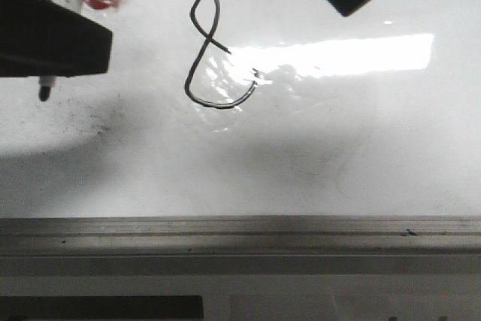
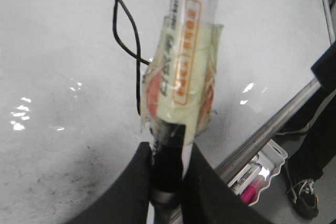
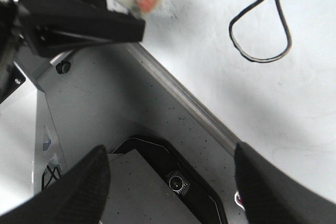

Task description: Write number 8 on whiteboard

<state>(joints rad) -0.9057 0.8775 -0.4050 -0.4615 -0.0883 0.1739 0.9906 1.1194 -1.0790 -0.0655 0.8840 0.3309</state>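
A thin black 8 (image 1: 212, 50) sits on the glossy whiteboard (image 1: 361, 155), at 11 o'clock from the front view's centre; narrow pointed top loop, wider bottom loop not quite closed. Left gripper (image 2: 167, 174) clamps a marker (image 2: 181, 82). Right gripper (image 3: 168, 182) gapes wide, holding nothing.

black number 8 (image 1: 214, 50) on the glossy whiteboard (image 1: 338, 148), lower loop not quite closed, glare beside it

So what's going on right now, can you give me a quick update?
Left gripper shut on taped black marker, tip off board. Right gripper open, empty. Thin black hand-drawn 8 on glossy whiteboard, lower loop not quite closed. Nothing in the way.
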